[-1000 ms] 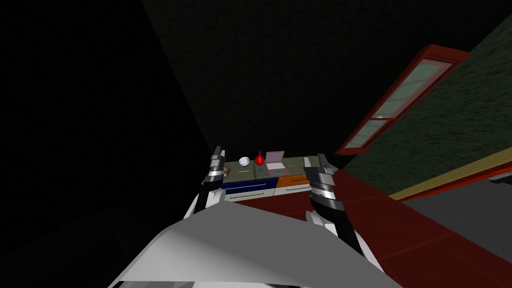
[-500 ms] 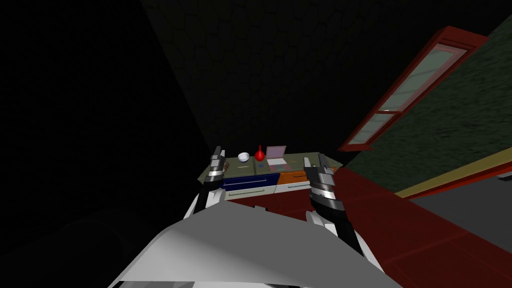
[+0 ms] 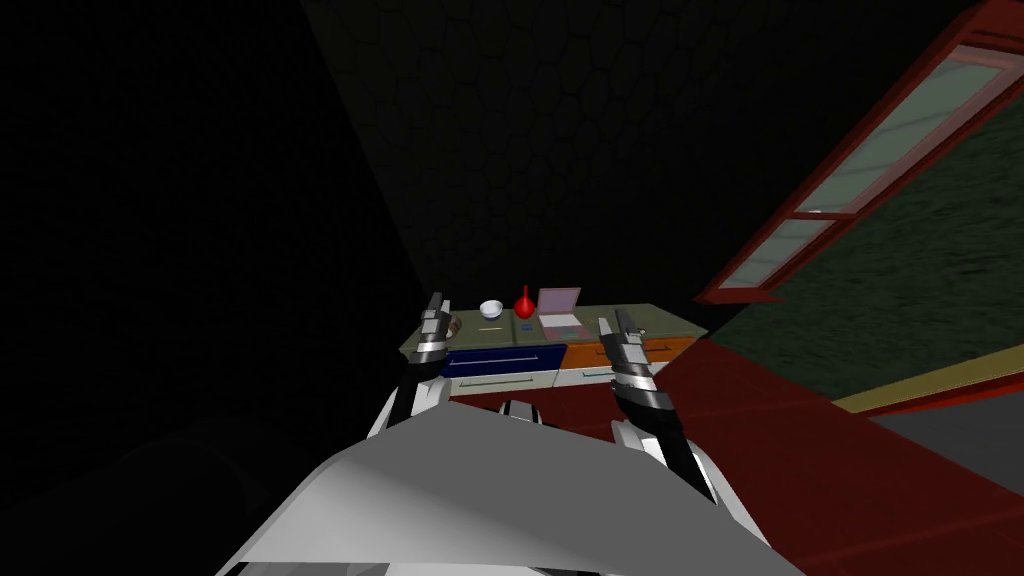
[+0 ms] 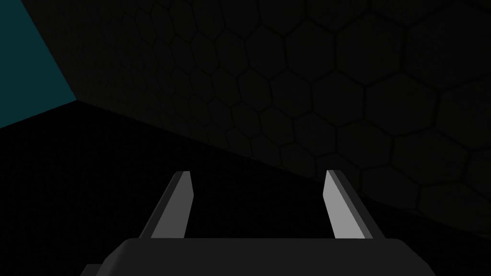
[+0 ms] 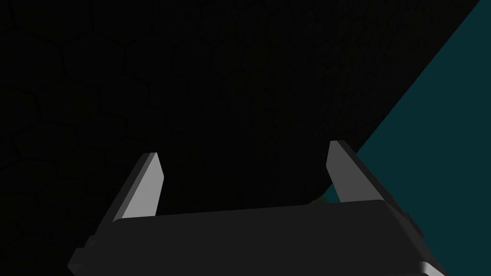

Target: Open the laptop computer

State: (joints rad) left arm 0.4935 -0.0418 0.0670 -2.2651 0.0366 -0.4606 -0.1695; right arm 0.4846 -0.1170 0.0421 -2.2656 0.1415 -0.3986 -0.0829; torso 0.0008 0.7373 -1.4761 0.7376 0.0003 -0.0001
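Note:
A laptop [image 3: 558, 312] sits on a low grey-green cabinet top [image 3: 610, 318] ahead of me, its pale pinkish lid standing raised over the base. My left gripper [image 3: 436, 303] is held up before the cabinet's left end, short of it. In the left wrist view the left gripper [image 4: 259, 178] is open, with nothing between its fingers. My right gripper [image 3: 611, 322] hovers just right of the laptop and nearer to me. Its wrist view shows the right gripper [image 5: 245, 158] open too, facing a dark wall.
A white bowl [image 3: 490, 309] and a red vase [image 3: 523, 303] stand left of the laptop. The cabinet has a blue drawer [image 3: 500, 360] and an orange drawer [image 3: 590, 353]. A red-framed window [image 3: 860, 170] is at the right, above dark red floor [image 3: 800, 450].
The whole head view has shifted: I have turned, so the window slid up and right. My right gripper has moved left, closer to the laptop. The left gripper is unchanged.

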